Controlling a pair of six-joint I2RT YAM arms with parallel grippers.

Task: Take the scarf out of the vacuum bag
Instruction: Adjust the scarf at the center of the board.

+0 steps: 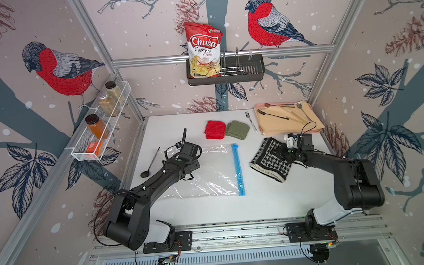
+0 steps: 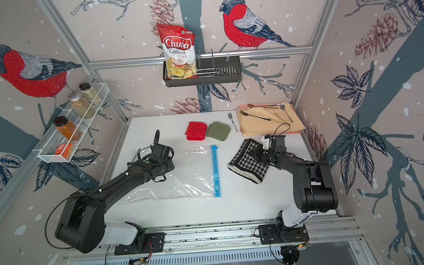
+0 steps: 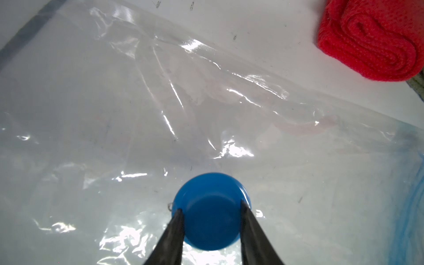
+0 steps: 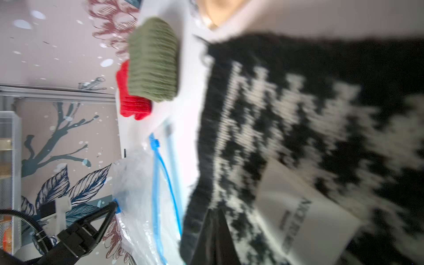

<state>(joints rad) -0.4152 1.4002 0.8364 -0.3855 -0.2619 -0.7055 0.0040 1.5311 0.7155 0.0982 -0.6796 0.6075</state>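
Note:
The clear vacuum bag (image 1: 213,173) (image 2: 191,174) lies flat on the white table, its light-blue zip strip (image 1: 238,169) at its right end. In the left wrist view my left gripper (image 3: 211,206) is shut on the bag's round blue valve cap (image 3: 211,195), one finger on each side. The black-and-white houndstooth scarf (image 1: 271,163) (image 2: 248,162) is outside the bag, just right of the zip strip. My right gripper (image 4: 215,213) is shut on the scarf's (image 4: 298,114) edge near its white label (image 4: 298,206); the far side looks raised.
A red knit piece (image 1: 215,130) and an olive-green knit piece (image 1: 237,129) lie behind the bag. A fork (image 1: 251,122) and a tray (image 1: 257,106) with cutlery are at the back right. A black spoon (image 1: 150,164) lies left of the left arm.

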